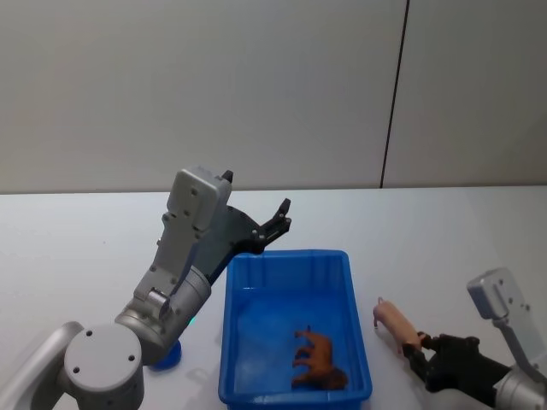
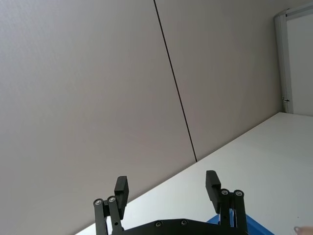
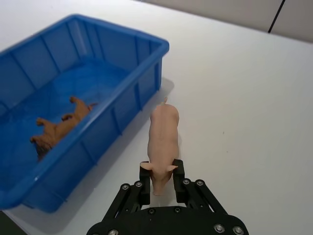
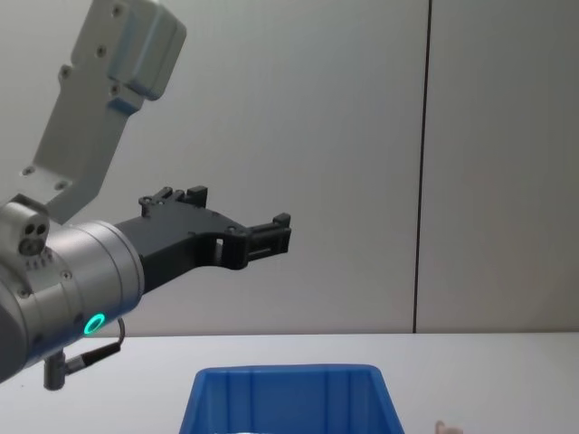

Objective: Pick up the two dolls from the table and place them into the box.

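Right wrist view shows my right gripper clamped on the pink doll by its head, body stretching away alongside the right wall of the box, which lies leftward; my left gripper hangs raised, fingers apart.

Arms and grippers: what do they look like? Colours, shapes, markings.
Left arm: silver-grey round joint housings, a pale grey boxy wrist block and a green-lit ring on the forearm. Left gripper: black, with two linkage fingers and silver pivot pins. Right arm: the same pale grey block. Right gripper: the same black type with silver screw heads.
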